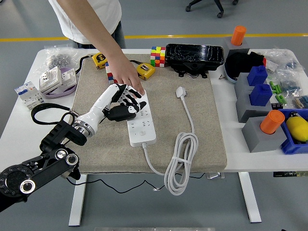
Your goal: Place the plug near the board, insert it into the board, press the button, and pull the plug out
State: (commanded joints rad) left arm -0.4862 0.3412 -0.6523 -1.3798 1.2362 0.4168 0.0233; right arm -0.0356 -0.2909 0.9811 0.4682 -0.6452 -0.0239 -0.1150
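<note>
Holding: nothing yet; left hand (120, 103) partly open at the black plug (119, 113), over the far half of the power strip (140, 119).
Axis: the strip runs near-to-far on the beige mat (202, 130), tilted slightly left at its far end.
Direction: sockets face up, directly beneath the plug.
Person: a hand (129, 79) pins the strip's far end.
Right arm: out of view.

The robot's left arm (48, 159), entering at 8 o'clock, is black with round silver-ringed joints, a looping black cable, a white forearm and a black-and-white left hand (122, 103), while the person (89, 19) at 12 o'clock wears a white short-sleeved shirt.
</note>
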